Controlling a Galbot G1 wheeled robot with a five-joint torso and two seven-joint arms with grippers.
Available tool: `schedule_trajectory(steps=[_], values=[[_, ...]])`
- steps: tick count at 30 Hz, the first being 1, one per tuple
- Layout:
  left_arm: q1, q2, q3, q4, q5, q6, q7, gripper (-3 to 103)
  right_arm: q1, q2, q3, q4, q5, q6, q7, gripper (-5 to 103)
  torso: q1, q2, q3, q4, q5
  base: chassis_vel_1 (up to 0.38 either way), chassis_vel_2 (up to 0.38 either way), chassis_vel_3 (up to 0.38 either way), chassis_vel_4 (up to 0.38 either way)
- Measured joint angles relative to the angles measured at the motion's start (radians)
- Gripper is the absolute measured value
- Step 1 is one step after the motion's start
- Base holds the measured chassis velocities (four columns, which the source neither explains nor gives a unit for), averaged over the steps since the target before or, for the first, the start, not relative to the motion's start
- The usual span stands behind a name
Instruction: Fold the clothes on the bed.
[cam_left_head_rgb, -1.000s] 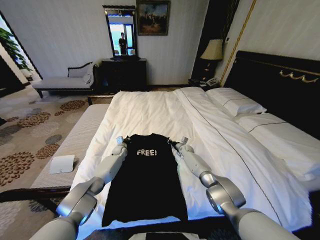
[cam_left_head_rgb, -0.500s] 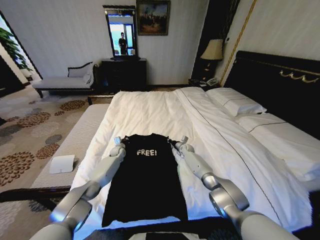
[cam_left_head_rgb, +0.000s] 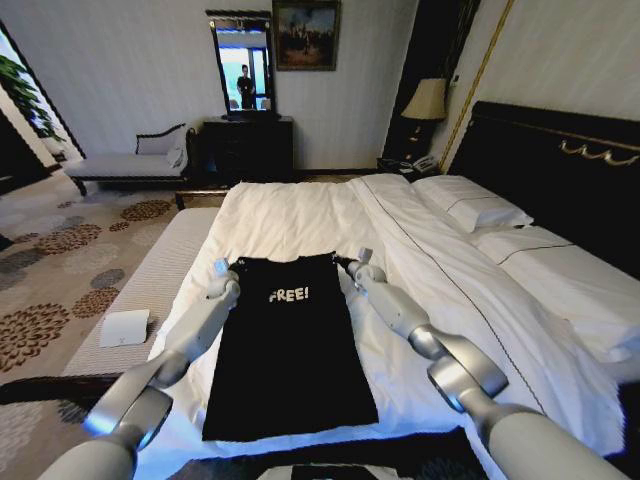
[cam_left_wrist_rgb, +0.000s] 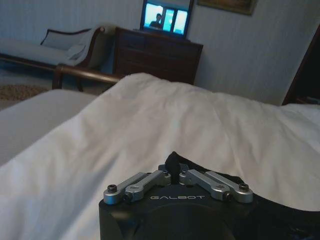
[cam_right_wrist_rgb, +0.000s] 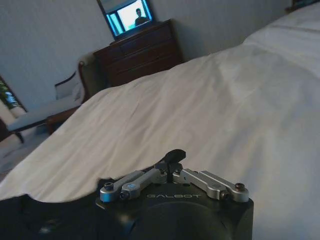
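Note:
The clothes are one black T-shirt with white "FREE!" lettering, lengthwise over the white bed, its far end lifted by my grippers. My left gripper is at the shirt's far left corner and my right gripper at its far right corner. The far edge is drawn straight between them. In the left wrist view the left gripper is shut with a fold of black cloth pinched at its tips. The right gripper is likewise shut on a dark fold, with more of the shirt beside it.
A grey bench runs along the bed's left side with a white box on it. Pillows and the dark headboard are to the right. A chaise and dresser stand by the far wall.
Both grippers have moved up over the bed, taking the shirt's top edge with them. The shirt now slopes up to them and the lettering sits higher.

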Motion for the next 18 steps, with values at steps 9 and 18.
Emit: schedule_trajectory(steps=[9,18], values=[[-0.105,-0.026,0.074,0.103,0.006,-0.019,0.034,2,0.066,0.033,0.008,-0.137,-0.057,0.048,0.001,0,0.0,0.0,0.0,-0.0005,-0.0001,0.0,0.0,0.0,0.0],[-0.108,-0.048,0.062,0.132,0.014,-0.039,0.044,2,0.084,0.058,0.009,-0.155,-0.091,0.044,0.0,0,0.0,0.0,0.0,-0.0001,0.0,0.0,0.0,0.0,0.0]])
